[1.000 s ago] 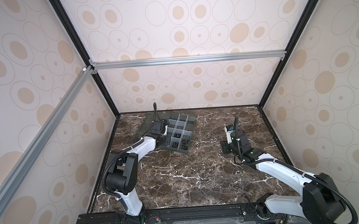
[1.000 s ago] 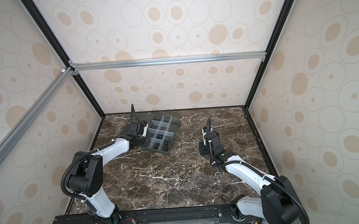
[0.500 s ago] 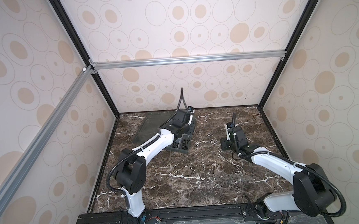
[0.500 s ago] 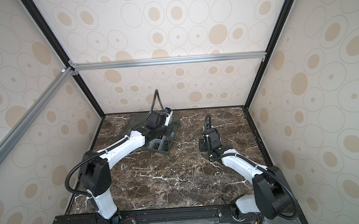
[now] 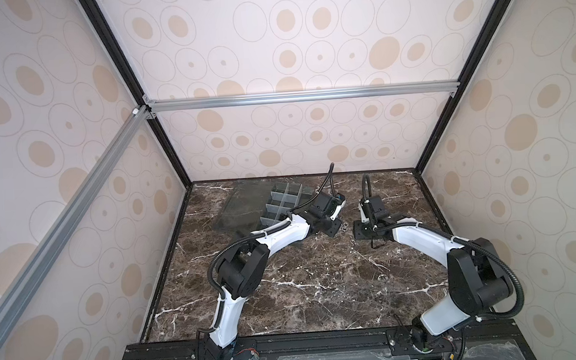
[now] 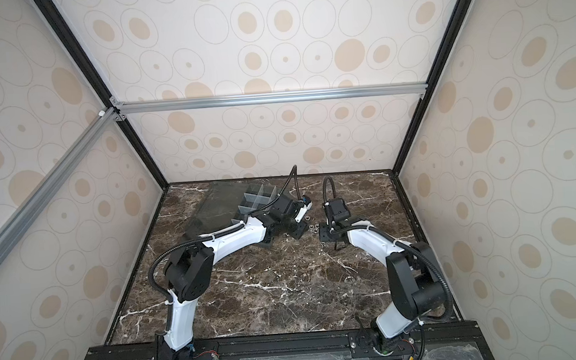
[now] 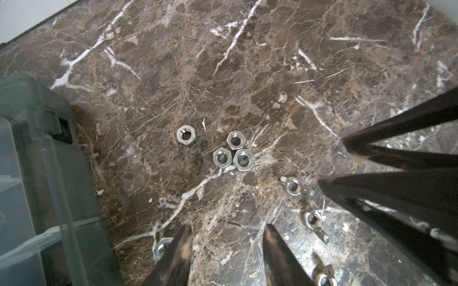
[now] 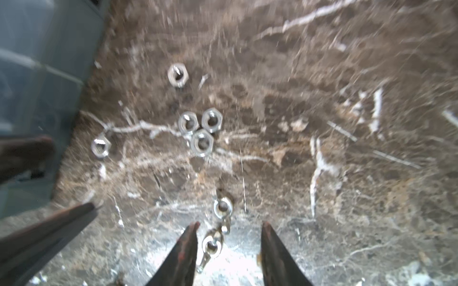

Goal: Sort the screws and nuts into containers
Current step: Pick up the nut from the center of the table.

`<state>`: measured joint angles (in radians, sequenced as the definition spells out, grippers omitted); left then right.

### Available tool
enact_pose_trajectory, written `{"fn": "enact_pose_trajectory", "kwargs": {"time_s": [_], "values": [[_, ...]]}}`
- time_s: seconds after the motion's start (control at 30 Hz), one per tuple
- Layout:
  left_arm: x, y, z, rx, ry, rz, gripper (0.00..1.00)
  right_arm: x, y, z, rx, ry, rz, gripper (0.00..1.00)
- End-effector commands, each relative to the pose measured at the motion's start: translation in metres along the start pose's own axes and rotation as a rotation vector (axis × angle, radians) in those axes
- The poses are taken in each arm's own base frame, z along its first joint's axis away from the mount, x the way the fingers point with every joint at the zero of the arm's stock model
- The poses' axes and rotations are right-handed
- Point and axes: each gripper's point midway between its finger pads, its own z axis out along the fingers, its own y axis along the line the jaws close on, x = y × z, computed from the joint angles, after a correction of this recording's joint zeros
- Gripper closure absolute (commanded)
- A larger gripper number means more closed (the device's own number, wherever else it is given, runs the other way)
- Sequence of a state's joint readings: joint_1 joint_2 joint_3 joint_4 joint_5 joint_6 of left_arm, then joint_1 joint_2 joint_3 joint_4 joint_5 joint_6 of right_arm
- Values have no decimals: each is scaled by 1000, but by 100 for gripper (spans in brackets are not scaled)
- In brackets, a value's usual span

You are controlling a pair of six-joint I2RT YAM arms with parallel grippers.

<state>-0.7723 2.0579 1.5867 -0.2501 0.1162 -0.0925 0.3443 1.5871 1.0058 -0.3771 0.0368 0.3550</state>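
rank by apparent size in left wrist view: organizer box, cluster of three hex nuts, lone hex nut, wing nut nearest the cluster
1. organizer box, cropped
2. cluster of three hex nuts
3. lone hex nut and wing nut: about alike, unranked

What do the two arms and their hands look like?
The left arm and right arm have white links, black joints and black ribbed cables. The left hand and right hand each have two dark, tapered fingers with worn tips.
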Motion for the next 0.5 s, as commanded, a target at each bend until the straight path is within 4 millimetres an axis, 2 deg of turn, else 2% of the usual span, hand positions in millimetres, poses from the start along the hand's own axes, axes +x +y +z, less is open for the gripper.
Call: {"fn": "enact_pose_trajectory", "kwargs": {"time_s": [0.0, 0.07, 0.2, 0.23, 0.4, 0.47], "values": [[-17, -9, -17, 37, -85, 33, 53, 20, -1, 8, 4, 130, -34, 56], [-15, -5, -22, 18, -97, 36, 52, 24, 5, 17, -22, 174, -70, 56], [-13, -2, -36, -10, -135, 34, 51, 26, 3, 34, 13, 241, -118, 57], [-13, 0, -41, -18, -149, 29, 48, 25, 3, 38, 19, 249, -121, 57], [-4, 2, -46, -33, -154, 25, 46, 22, 6, 53, 30, 259, -136, 58], [-2, 4, -48, -40, -155, 25, 45, 23, 5, 59, 47, 271, -140, 62]]}}
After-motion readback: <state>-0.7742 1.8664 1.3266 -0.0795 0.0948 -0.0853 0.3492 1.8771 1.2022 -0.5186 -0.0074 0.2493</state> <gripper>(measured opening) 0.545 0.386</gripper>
